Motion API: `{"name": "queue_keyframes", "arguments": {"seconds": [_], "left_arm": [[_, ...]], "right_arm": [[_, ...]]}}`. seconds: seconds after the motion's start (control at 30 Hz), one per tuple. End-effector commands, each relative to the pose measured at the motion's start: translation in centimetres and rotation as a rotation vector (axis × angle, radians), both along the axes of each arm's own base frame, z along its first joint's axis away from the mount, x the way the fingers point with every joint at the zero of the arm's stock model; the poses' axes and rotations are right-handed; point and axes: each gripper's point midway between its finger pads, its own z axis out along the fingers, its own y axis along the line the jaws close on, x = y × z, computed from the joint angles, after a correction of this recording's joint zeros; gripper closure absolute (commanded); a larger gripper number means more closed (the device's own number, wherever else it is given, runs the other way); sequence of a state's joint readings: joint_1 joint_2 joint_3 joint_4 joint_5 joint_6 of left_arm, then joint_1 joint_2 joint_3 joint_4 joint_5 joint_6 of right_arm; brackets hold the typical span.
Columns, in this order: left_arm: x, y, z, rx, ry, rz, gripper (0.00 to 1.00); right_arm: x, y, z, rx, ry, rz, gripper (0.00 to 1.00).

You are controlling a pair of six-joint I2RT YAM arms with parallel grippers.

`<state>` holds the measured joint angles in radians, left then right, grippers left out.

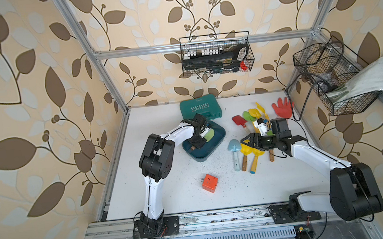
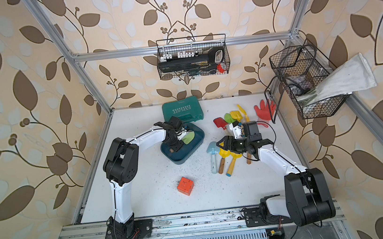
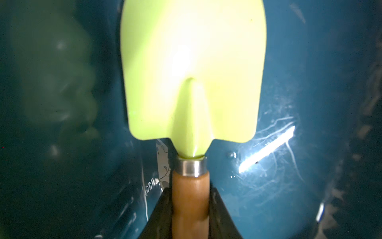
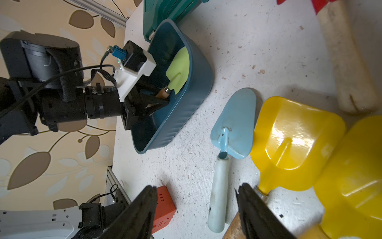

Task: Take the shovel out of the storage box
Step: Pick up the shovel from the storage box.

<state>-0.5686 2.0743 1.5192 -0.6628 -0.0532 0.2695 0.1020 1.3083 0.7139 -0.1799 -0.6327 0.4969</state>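
1. The left end effector point(image 3: 190, 207) reaches down into the storage box point(image 1: 204, 158) and has its jaws pinched narrow on the wooden handle of the shovel point(image 3: 192, 72), just behind the metal collar.
2. The shovel lies low in the box. In a top view its long axis runs from the handle at 8 o'clock to the lime-green blade point(image 1: 209, 136) at 2 o'clock. The blade tip rests towards the box's far wall.
3. I judge the way out is up over the rim, with the left arm far the nearer.
4. The right end effector point(image 4: 195, 188) hangs wide and empty at 3 o'clock of the box, well apart, above loose shovels on the tabletop point(image 1: 169, 189).
5. I can see nothing else in the box, though the arm hides part of it. The green tool case point(image 1: 200, 110) sits at its 12 o'clock.
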Motion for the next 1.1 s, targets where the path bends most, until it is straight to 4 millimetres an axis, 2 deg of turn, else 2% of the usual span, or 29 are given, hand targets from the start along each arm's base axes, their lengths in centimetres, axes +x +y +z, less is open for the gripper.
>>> {"name": "queue_keyframes", "arguments": {"seconds": [0.0, 0.17, 0.4, 0.63, 0.67, 0.8, 0.97, 1.07], "left_arm": [[0.4, -1.3, 5.2, -0.130, -0.077, 0.036, 0.84], [0.5, -1.7, 8.1, -0.168, -0.140, 0.104, 0.87], [-1.2, -2.8, 12.6, -0.313, -0.244, 0.177, 0.86], [-5.5, -3.4, 16.9, -0.603, -0.324, 0.202, 0.86], [-6.3, -3.4, 17.9, -0.646, -0.350, 0.184, 0.86], [-8.2, -4.2, 18.4, -0.726, -0.363, 0.136, 0.86], [-8.9, -5.3, 18.5, -0.742, -0.350, 0.101, 0.85], [-9.5, -6.1, 18.7, -0.759, -0.349, 0.063, 0.85]], "right_arm": [[-0.3, -0.1, 0.1, 0.001, -0.008, 0.000, 0.35], [-0.4, -0.2, 0.4, 0.003, -0.016, 0.000, 0.35], [-0.7, 0.2, 1.3, 0.031, -0.046, 0.007, 0.35], [-1.0, 0.7, 2.7, 0.084, -0.095, 0.013, 0.35], [-1.1, 0.7, 3.1, 0.085, -0.112, 0.009, 0.35], [-1.6, 0.6, 5.1, 0.091, -0.155, -0.034, 0.36], [-2.5, 0.6, 8.5, 0.063, -0.230, -0.107, 0.37], [-2.9, 1.0, 9.9, 0.064, -0.257, -0.129, 0.37]]}}
